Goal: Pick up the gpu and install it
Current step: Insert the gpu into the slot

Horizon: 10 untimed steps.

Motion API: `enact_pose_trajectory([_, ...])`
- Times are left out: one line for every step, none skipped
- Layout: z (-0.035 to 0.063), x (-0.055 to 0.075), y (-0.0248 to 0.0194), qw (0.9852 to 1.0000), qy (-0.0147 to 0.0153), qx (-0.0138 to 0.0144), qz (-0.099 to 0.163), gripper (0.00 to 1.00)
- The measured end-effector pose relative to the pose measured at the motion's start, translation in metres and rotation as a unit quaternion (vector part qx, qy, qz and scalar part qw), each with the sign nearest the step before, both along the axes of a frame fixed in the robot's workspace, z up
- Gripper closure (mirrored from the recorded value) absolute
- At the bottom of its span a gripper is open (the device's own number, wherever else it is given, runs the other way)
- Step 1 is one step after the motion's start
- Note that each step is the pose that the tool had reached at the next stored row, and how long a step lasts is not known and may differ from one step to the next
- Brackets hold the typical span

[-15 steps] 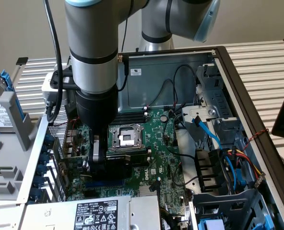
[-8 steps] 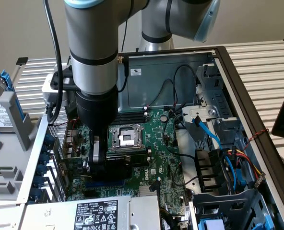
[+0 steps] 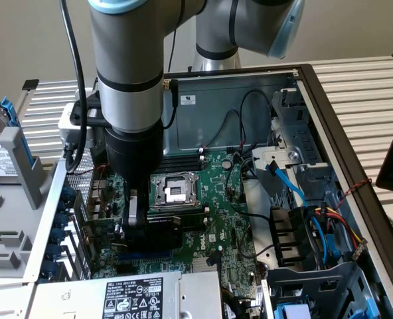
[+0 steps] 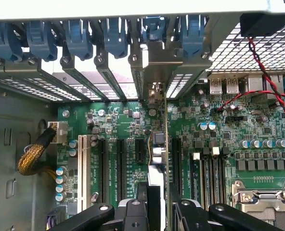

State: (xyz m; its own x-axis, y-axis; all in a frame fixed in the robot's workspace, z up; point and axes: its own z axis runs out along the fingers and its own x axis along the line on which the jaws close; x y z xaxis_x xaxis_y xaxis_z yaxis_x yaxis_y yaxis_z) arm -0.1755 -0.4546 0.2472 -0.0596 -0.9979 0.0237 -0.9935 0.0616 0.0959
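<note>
The gpu point(image 4: 158, 144) is seen edge-on in the wrist view, a thin green card running from between my fingers to its silver end bracket point(image 4: 152, 65) at the case's rear slot openings. My gripper point(image 4: 157, 211) is shut on it, one finger point(image 4: 133, 211) on each side. The card stands upright over the black expansion slots point(image 4: 174, 159) of the green motherboard point(image 4: 229, 125). In the exterior view my gripper point(image 3: 135, 222) reaches down inside the open case, low over the motherboard point(image 3: 216, 199), with the gpu point(image 3: 147, 234) as a dark block beneath it.
Blue slot-retainer clips point(image 4: 92, 38) line the case's rear wall. A white slot point(image 4: 81, 163) and a braided cable point(image 4: 34, 154) lie to one side, the CPU socket point(image 3: 173, 189) and red-black wires point(image 4: 267, 82) to the other. A power supply point(image 3: 133, 296) and drive cage point(image 3: 303, 199) crowd the case.
</note>
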Motion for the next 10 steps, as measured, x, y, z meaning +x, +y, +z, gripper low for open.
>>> enact_pose_trajectory([0.0, 0.0, 0.0, 1.0, 0.0, -0.0001, 0.0, 0.73])
enact_pose_trajectory([0.0001, 0.0, -0.0001, 1.0, 0.0001, -0.0005, 0.0, 0.73])
enact_pose_trajectory([0.0, 0.0, -0.0001, 1.0, 0.0, -0.0005, 0.0, 0.73])
enact_pose_trajectory([0.0, -0.0001, -0.0002, 1.0, 0.0, -0.0006, 0.0, 0.73])
enact_pose_trajectory([0.0, -0.0001, -0.0002, 1.0, 0.0, -0.0008, 0.0, 0.73])
enact_pose_trajectory([0.0, 0.0, -0.0002, 1.0, 0.0, -0.0013, 0.0, 0.73])
enact_pose_trajectory([0.0, 0.0, -0.0003, 1.0, 0.0, -0.0016, 0.0, 0.73])
enact_pose_trajectory([0.0, 0.0, -0.0003, 1.0, 0.0, -0.0017, 0.0, 0.73])
enact_pose_trajectory([0.0, 0.0, -0.0004, 1.0, 0.0, -0.002, 0.0, 0.73])
enact_pose_trajectory([0.0, 0.0, -0.0004, 1.0, 0.0, -0.0021, 0.0, 0.73])
